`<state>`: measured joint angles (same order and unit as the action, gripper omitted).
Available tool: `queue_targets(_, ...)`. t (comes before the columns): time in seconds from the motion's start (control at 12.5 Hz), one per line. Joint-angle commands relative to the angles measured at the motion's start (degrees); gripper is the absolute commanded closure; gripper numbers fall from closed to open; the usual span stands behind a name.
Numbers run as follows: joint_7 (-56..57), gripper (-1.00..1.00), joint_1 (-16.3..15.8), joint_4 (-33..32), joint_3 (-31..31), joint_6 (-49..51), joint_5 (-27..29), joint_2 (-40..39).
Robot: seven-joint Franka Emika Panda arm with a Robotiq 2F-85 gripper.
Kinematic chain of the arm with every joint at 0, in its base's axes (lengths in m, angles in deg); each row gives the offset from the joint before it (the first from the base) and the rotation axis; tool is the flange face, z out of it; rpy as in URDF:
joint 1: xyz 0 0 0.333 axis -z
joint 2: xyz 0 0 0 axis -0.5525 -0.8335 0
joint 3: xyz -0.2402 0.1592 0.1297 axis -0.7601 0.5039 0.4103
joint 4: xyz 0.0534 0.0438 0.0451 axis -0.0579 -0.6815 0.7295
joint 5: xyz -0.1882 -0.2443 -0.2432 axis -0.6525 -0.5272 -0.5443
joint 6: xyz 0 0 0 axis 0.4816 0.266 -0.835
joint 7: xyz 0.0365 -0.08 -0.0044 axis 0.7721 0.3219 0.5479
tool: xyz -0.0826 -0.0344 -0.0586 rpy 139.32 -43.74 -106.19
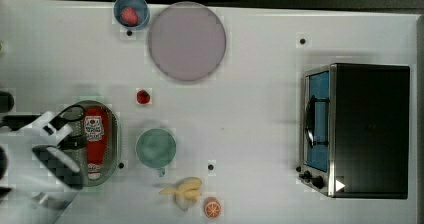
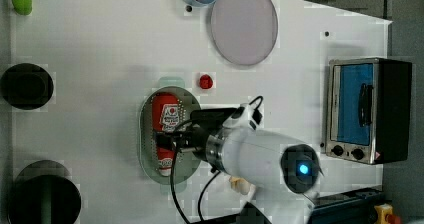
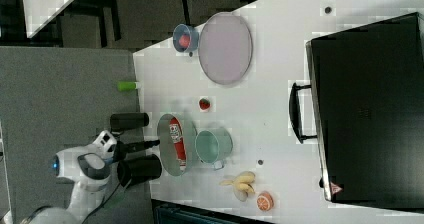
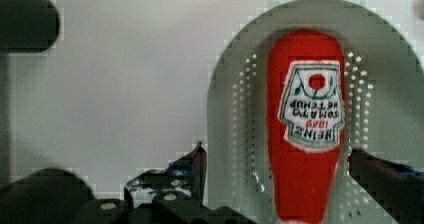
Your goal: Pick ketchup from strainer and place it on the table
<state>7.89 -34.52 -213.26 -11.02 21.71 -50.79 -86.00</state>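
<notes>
1. At the top view's left, the robot's gripper [image 1: 70, 143] hangs over the strainer [image 1: 114, 134]. Its two fingers are spread wide apart, and it holds nothing.
2. In the wrist view, one finger [image 4: 192, 166] is on one side of the ketchup [image 4: 306, 119] and the other finger [image 4: 385, 176] is on the other side. The red bottle lies well below them. They do not touch it.
3. The ketchup [image 1: 95, 141] lies flat inside the pale green strainer, on its back, with the label facing up. Its white cap points to the top view's bottom edge. The bottle is almost as long as the inside of the strainer.
4. The strainer stands on the white table [image 1: 260, 114], near the top view's left edge.
5. Just to the right of the strainer is a round green cup [image 1: 156, 148]. They are close, but they do not touch.
6. Above the cup, in the top view, a small red strawberry [image 1: 143, 96] lies on the table.
7. Higher up, a blue bowl [image 1: 140, 6] holds something red, and a big round lilac plate [image 1: 187, 41] sits beside it.
8. Below the cup, a banana [image 1: 184, 190] and half an orange [image 1: 212, 207] lie near the table's edge.
9. At the top view's far right stands a small oven [image 1: 362, 129] with a blue door.
</notes>
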Motion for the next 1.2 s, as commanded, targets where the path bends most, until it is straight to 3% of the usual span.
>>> queue_targets(0.08,-7.0,-1.00,0.7,-0.8,-1.5,-2.2,-4.5,-4.7)
queue_targets(0.64,-13.0,-1.00,-1.5,2.9,-5.2,-5.0,-13.7,-15.9)
queue_targets(0.72,-13.1,-0.91,-1.9,3.6,-5.8,-5.0,-13.8,-17.0)
queue_targets(0.96,-13.1,-0.21,-2.5,4.3,-6.4,-5.0,-13.8,-17.7)
queue_targets(1.2,-13.1,-0.21,-2.3,3.8,-5.1,-3.3,-13.7,-13.8)
